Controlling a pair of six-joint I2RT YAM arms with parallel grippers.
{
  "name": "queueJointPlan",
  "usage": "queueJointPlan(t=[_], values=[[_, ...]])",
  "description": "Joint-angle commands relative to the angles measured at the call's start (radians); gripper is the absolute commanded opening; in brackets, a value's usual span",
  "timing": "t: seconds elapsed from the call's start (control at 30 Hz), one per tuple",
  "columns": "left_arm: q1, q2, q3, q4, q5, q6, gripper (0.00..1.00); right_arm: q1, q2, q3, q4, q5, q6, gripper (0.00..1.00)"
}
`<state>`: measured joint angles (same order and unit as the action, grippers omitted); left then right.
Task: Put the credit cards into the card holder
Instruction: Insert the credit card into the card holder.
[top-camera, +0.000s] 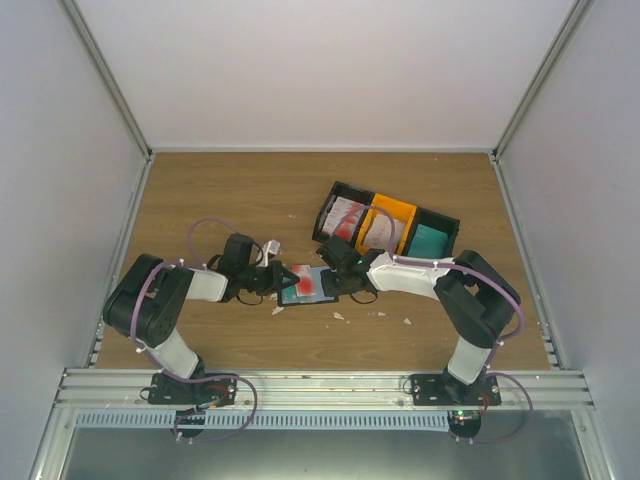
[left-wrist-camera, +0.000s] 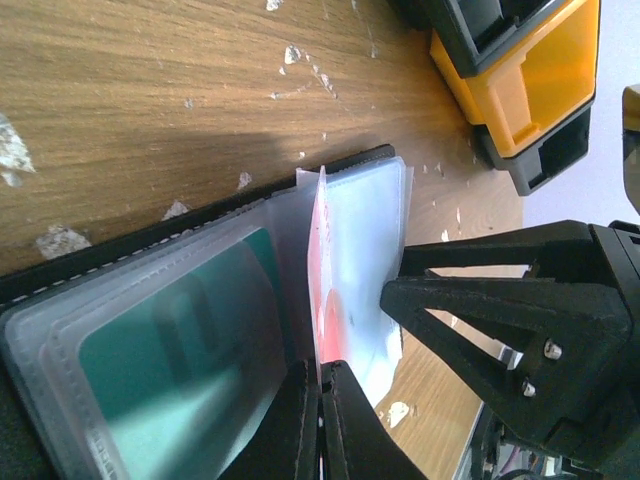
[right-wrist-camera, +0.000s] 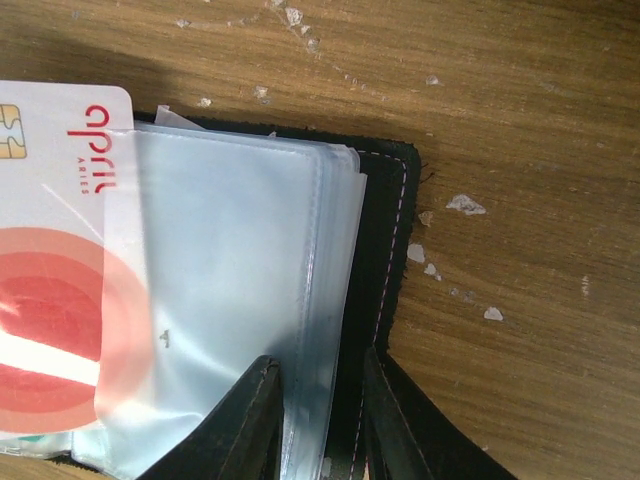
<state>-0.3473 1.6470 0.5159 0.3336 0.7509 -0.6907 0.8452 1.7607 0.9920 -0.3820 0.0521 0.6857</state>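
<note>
Red-and-white plastic credit card (right-wrist-camera: 60, 300) partway in the open black folding card holder (right-wrist-camera: 385, 230) on the bench (right-wrist-camera: 520, 120).
Left jaws pinch the card's edge; right jaws pinch the holder's cover and sleeves.

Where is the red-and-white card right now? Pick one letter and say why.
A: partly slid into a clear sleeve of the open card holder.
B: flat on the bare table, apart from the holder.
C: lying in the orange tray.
A: in the right wrist view, part of the red-and-white card lies under a clear sleeve of the open card holder, and its printed corner sticks out past the sleeve.
</note>
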Motion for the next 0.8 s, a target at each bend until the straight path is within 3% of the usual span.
queueJointPlan(t=[0.0, 0.3, 0.77], values=[[-0.009, 0.018, -0.026, 0.052, 0.036, -0.055, 0.00, 0.009, 0.039, -0.035, 0.026, -0.048, 0.004, 0.26], [-0.028, 0.041, -0.037, 0.088, 0.051, -0.083, 0.00, 0.009, 0.004, -0.060, 0.099, -0.127, 0.022, 0.41], [-0.069, 0.085, -0.007, 0.096, 0.049, -0.089, 0.03, 0.009, -0.014, -0.075, 0.143, -0.166, 0.046, 0.47]])
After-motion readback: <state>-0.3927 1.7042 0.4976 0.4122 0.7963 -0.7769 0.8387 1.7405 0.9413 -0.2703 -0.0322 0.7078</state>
